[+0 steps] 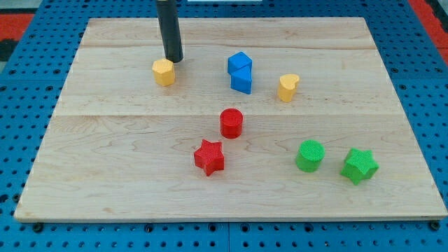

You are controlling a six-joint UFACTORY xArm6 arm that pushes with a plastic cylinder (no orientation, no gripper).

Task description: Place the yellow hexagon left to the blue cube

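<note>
Already the yellow hexagon sat at the view's upper left of the board, well to the view's left of the blue cube & roughly level w/ it, a clear gap of bare wood between the two. My tip stood just behind the hexagon, at its upper-right corner, touching or very nearly so; can't tell which from this angle. No gripper on this rig, so nothing was clenched or released: the rod only pushes, & the hexagon lay loose on the wood. That spot for the tip made sense as a judgement: from the upper right a shove would send the hexagon down & further left, whereas to bring it nearer the cube the tip would need to come round to its left side. As things lay, the task looked close to met, maybe only wanting a tidy-up nudge. The cube was really two blue pieces stacked or pressed together, hard to say which. Further right of it, a yellow heart, apart from the cube. Below center, a red cylinder & a red star, near each other but not touching. At lower right, a green cylinder beside a green star. None of these stood in the hexagon's way.
</note>
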